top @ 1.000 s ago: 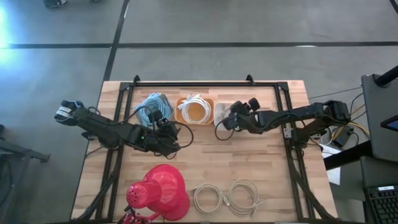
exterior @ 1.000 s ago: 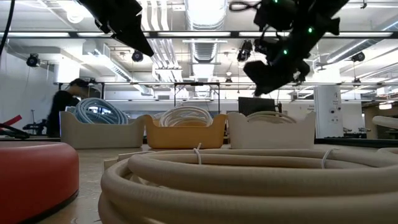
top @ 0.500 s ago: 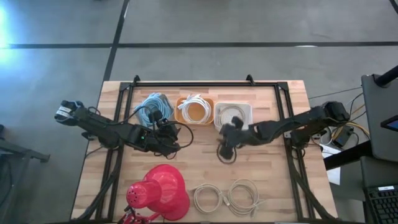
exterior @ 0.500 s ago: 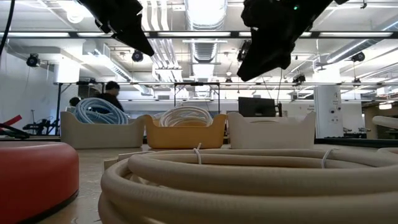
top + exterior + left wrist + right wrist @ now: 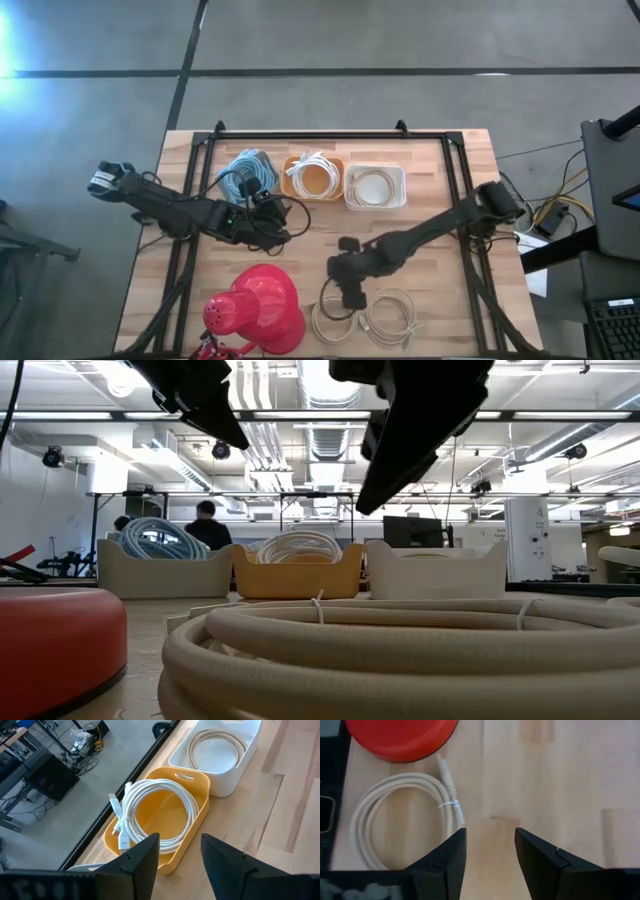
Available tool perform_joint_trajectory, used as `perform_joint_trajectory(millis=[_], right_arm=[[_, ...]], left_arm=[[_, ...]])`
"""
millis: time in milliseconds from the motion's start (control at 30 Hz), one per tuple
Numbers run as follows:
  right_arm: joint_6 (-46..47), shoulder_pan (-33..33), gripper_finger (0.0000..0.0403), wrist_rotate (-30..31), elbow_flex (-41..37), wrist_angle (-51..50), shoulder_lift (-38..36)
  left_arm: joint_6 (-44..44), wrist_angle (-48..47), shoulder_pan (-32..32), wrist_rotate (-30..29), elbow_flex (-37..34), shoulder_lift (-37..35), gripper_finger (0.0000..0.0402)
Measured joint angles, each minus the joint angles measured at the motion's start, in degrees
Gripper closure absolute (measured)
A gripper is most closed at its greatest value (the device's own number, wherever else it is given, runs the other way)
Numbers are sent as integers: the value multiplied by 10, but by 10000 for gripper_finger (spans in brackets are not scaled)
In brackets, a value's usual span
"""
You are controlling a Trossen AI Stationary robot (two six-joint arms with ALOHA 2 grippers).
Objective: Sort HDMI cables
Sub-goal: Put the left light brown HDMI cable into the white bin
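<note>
Two beige HDMI coils (image 5: pixel 335 318) (image 5: pixel 392 312) lie flat on the table near its near edge; one fills the low view's foreground (image 5: pixel 400 650). At the far side, a light bin holds blue cable (image 5: pixel 247 172), an orange bin holds a white coil (image 5: pixel 160 815), and a white bin holds a beige coil (image 5: pixel 375 187). My right gripper (image 5: pixel 352 290) hangs open above the table just beyond the left beige coil (image 5: pixel 402 820). My left gripper (image 5: pixel 272 212) waits open near the blue and orange bins.
A red cone-shaped lamp (image 5: pixel 260 305) lies at the near left, close beside the left beige coil. Black frame rails (image 5: pixel 190 250) run along both table sides. Bare wood lies in the table's middle. A person (image 5: pixel 208 525) stands in the room behind the bins.
My right gripper has swung from over the white bin toward the table's near edge and down, ending close above the two beige coils. The beige coil that stood above the white bin's rim has dropped below it in the low view. The left arm kept still.
</note>
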Motion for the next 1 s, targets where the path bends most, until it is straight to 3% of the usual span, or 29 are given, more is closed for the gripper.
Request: perform_joint_trajectory(millis=[300,500,667,833,1000], right_arm=[[3,18,239,-52,144,-171,113],[1,31,239,-105,188,-183,160],[2,30,239,-120,177,-172,162],[3,30,239,-65,153,-166,162],[19,32,242,-59,128,-131,161]], left_arm=[[-19,-1,-1,17,-1,0,225],[-20,0,-1,30,-1,0,225],[-30,0,-1,30,-1,0,225],[-34,0,-1,30,-1,0,225],[-34,0,-1,30,-1,0,225]])
